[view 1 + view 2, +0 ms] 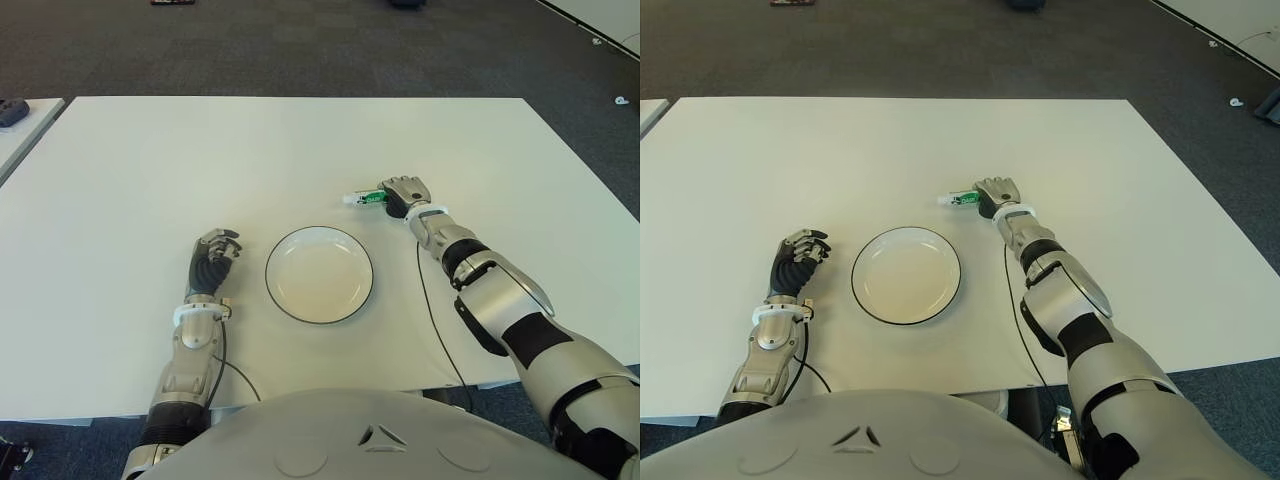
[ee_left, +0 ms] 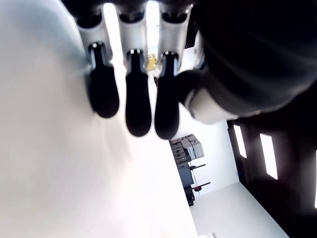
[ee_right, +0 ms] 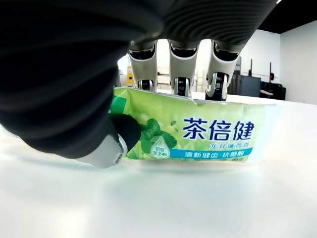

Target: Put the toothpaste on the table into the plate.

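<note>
Nearest, the left hand [image 1: 213, 256] shows on the table [image 1: 120, 180] just left of the plate [image 1: 319, 274], its fingers [image 2: 138, 104] curled inward and holding nothing. Beyond the plate's far right rim, the right hand [image 1: 404, 194] is down on the toothpaste [image 1: 365, 198]. Its thumb presses the front of the green-and-white tube while the other fingers [image 3: 181, 69] stand behind it, closing around the tube, which stands on its long edge on the table, outside the plate.
</note>
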Robot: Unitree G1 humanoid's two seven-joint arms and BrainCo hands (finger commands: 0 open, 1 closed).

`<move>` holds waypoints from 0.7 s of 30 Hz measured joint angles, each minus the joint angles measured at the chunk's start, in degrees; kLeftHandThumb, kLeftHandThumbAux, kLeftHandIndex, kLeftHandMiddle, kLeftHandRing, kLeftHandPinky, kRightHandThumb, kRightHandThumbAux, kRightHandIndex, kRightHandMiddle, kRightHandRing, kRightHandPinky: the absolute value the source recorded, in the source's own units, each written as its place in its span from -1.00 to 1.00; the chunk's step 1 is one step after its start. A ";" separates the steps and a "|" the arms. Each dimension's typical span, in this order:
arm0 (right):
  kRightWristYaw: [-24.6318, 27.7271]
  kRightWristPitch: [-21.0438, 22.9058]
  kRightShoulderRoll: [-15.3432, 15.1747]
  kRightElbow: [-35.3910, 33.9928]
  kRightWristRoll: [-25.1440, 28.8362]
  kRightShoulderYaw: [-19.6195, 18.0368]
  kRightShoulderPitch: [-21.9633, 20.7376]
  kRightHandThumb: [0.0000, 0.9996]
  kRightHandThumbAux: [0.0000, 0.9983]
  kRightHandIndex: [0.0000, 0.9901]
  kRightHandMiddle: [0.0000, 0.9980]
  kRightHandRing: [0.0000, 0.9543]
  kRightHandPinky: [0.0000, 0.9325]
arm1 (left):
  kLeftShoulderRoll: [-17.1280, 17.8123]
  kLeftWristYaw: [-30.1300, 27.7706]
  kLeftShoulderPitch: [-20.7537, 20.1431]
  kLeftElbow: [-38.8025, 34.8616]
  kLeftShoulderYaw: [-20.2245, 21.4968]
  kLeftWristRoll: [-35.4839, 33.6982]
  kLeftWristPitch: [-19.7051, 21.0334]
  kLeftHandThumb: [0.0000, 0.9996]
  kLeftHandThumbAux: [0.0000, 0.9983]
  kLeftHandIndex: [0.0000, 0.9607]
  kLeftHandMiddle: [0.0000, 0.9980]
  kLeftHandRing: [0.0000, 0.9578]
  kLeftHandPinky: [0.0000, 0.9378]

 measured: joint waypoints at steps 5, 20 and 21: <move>0.01 -0.09 -0.06 0.02 0.19 -0.64 0.00 0.67 0.38 -0.20 0.02 0.40 0.52 | 0.00 0.16 -0.04 0.02 0.19 -0.02 0.03 0.40 0.44 -0.11 0.09 0.17 0.12; -0.22 -0.09 0.11 -0.05 2.56 -3.76 -0.05 0.68 0.36 -0.16 0.16 0.69 0.76 | -0.01 0.16 -0.28 0.32 1.36 -0.05 0.09 0.40 0.44 -0.11 0.09 0.17 0.12; -0.23 -0.12 0.13 -0.07 2.80 -4.06 -0.08 0.69 0.36 -0.16 0.16 0.70 0.77 | 0.00 0.16 -0.32 0.35 1.39 -0.05 0.07 0.40 0.44 -0.11 0.10 0.17 0.13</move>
